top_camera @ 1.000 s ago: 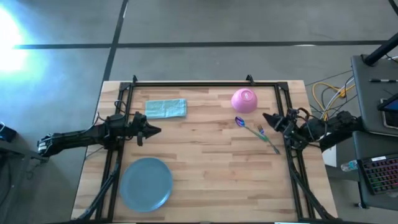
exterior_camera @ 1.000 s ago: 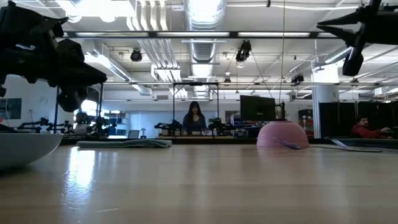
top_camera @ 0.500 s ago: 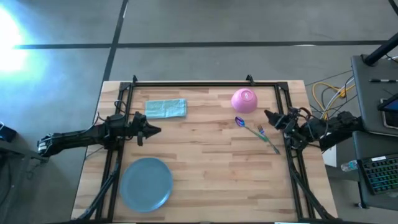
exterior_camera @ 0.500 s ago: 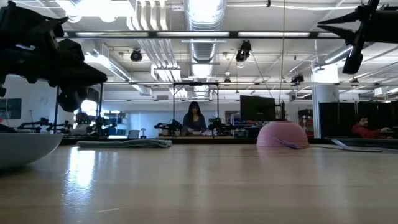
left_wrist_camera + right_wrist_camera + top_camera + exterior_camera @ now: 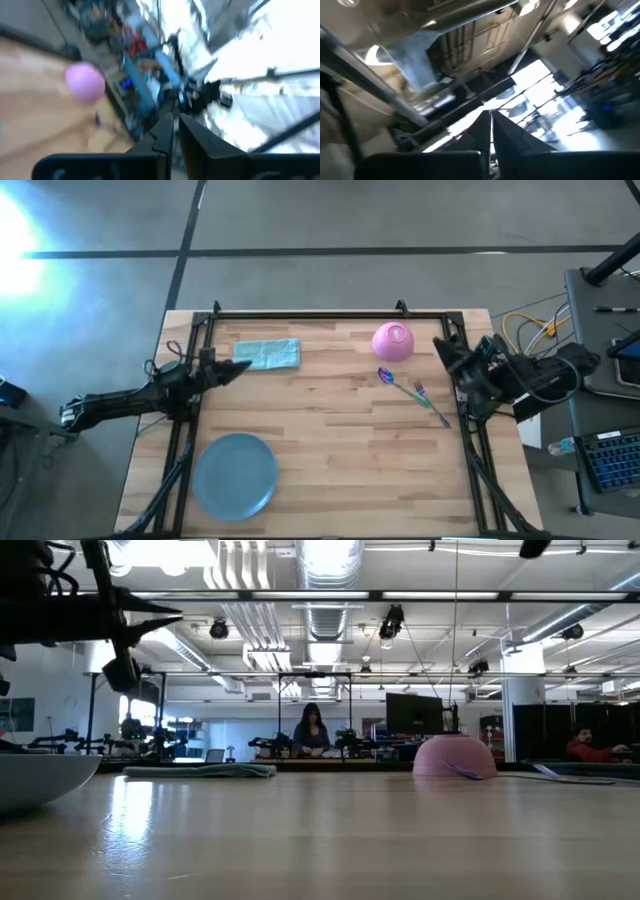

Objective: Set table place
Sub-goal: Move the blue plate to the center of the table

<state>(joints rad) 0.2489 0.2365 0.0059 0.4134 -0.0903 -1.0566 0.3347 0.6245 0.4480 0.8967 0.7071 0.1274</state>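
The round blue plate [image 5: 235, 475] lies on the table [image 5: 330, 470] at the near left; its rim shows in the low view [image 5: 40, 780]. The pink bowl [image 5: 392, 341] stands upside down on its rim at the far right, and also shows in the low view [image 5: 455, 756] and the left wrist view [image 5: 85, 82]. The purple-headed spoon [image 5: 386, 375] and pale green fork [image 5: 430, 402] lie flat beside it. My left gripper [image 5: 244, 367] is shut and empty, raised above the left side. My right gripper [image 5: 438, 343] is shut and empty, raised near the right rail.
A folded teal cloth [image 5: 267, 354] lies flat at the far left, just beyond my left gripper. The black rail frame [image 5: 330, 315] runs along the table's far, left and right sides. Bare wood lies in the table's middle. People sit in the room behind [image 5: 313, 730].
My left gripper has shifted slightly toward the table's far side, risen and tipped its fingers upward. My right gripper has risen, nearly out of the low view, tipping upward and shifting toward the far right corner. Both stay shut. No object has moved.
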